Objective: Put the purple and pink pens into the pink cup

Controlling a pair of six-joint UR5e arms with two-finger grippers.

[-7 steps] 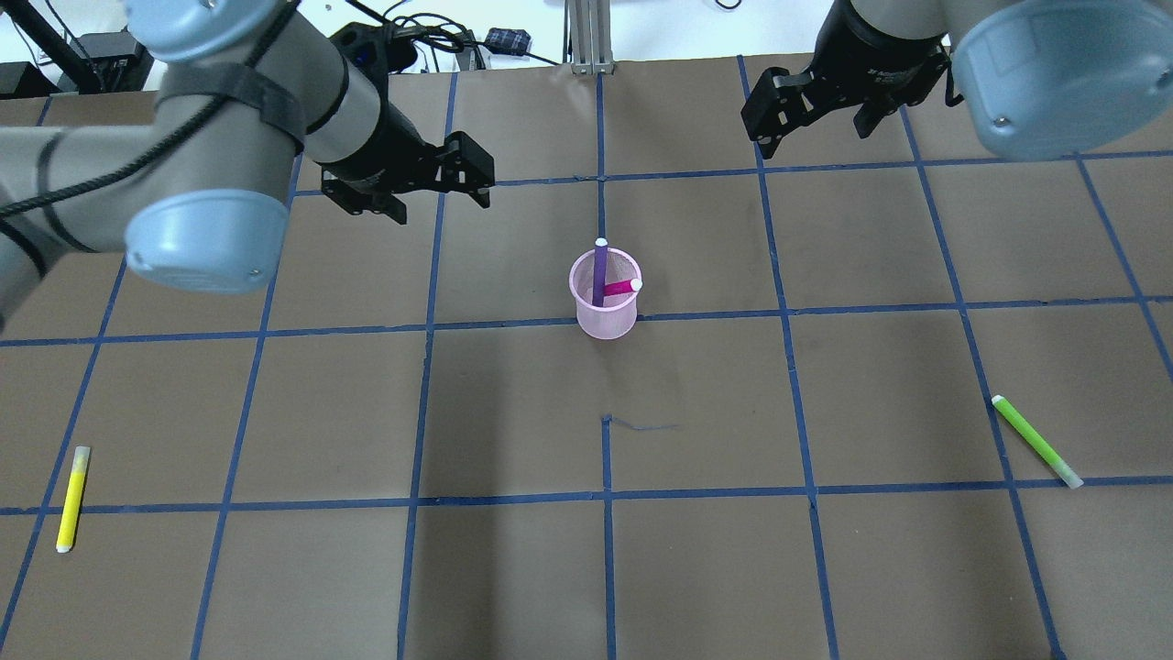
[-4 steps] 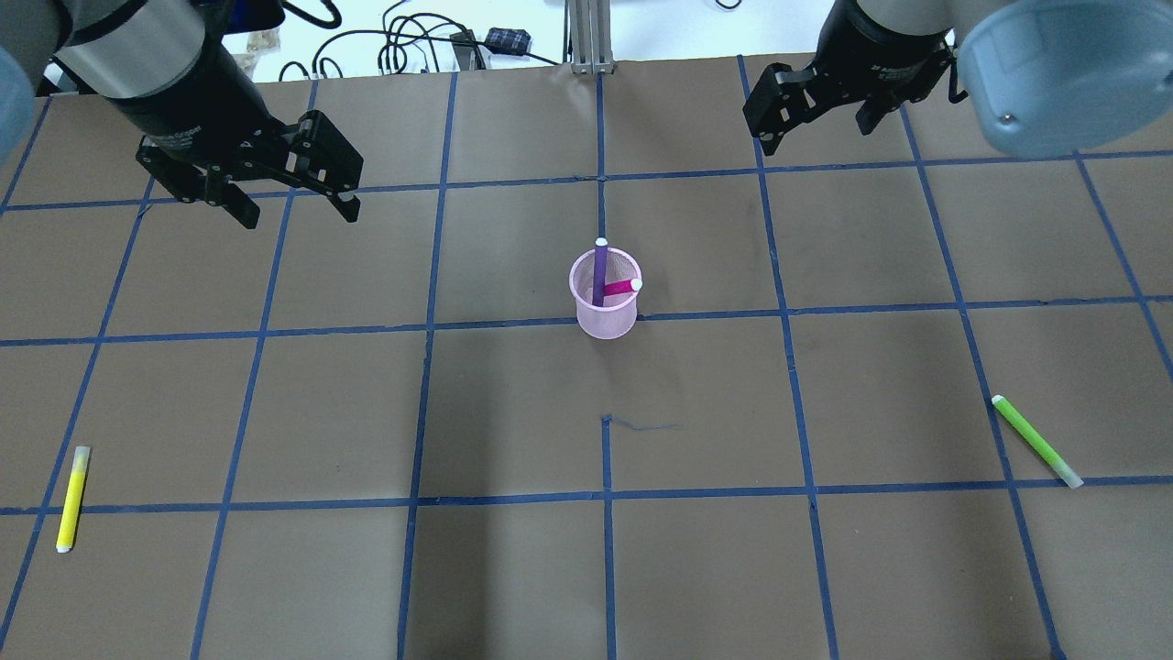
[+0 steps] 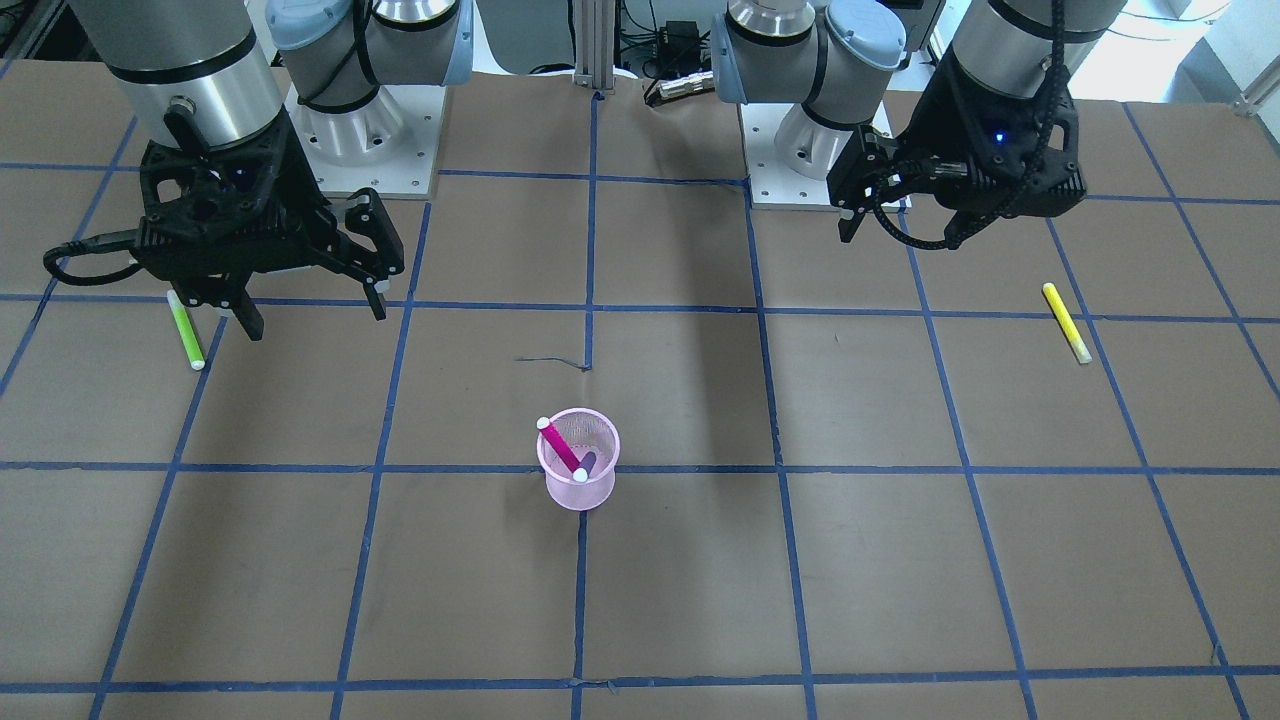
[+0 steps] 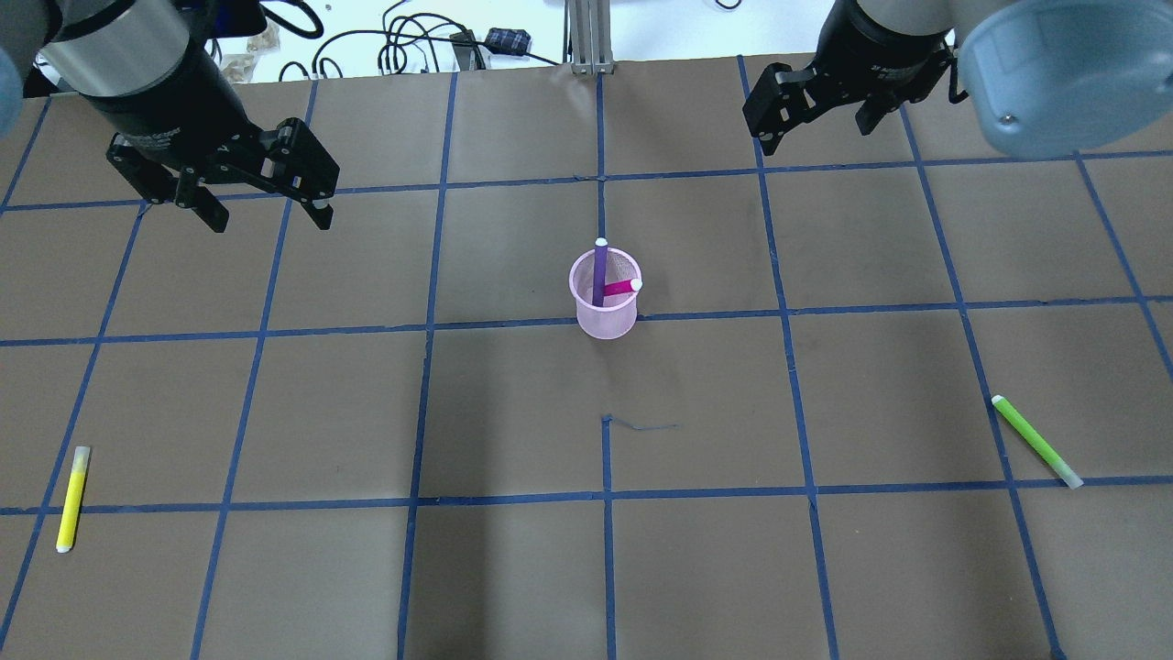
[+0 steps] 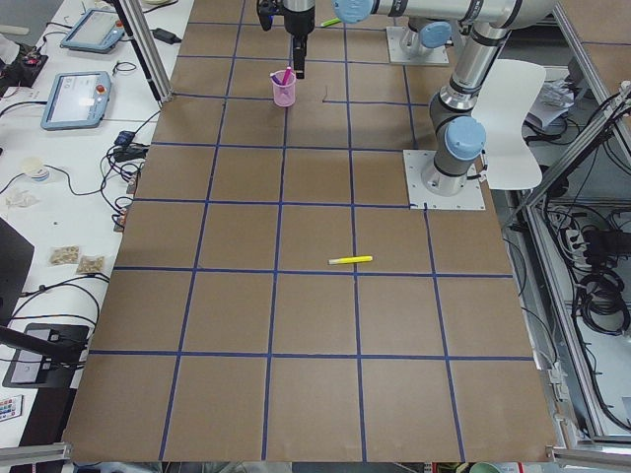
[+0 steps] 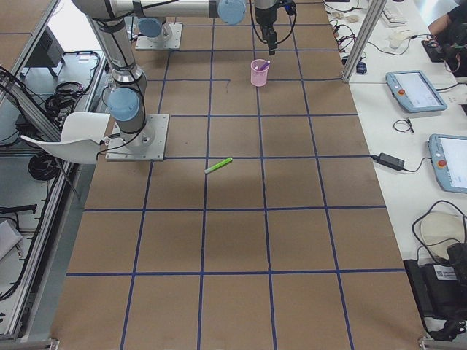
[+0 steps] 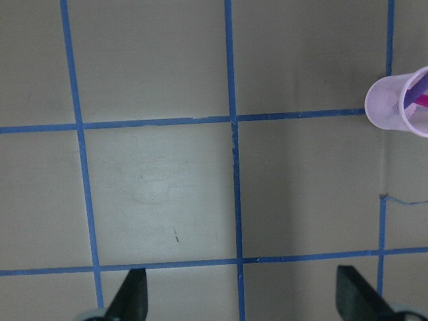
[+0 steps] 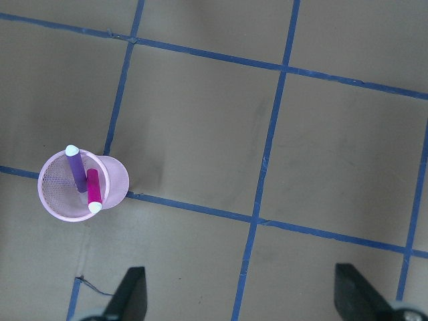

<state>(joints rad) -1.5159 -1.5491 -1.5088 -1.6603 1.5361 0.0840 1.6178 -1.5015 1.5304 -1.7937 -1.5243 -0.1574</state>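
Observation:
The pink mesh cup stands upright at the table's middle. The purple pen and the pink pen both stand tilted inside it, white caps up. The cup also shows in the front view, at the right edge of the left wrist view and in the right wrist view. My left gripper is open and empty, well to the left of the cup. My right gripper is open and empty, far right of the cup.
A yellow pen lies near the front left of the table. A green pen lies at the right. Blue tape lines grid the brown table. Cables lie past the far edge.
My left arm has swung away from the cup toward the table's left side. The right arm, the cup and both pens have not moved.

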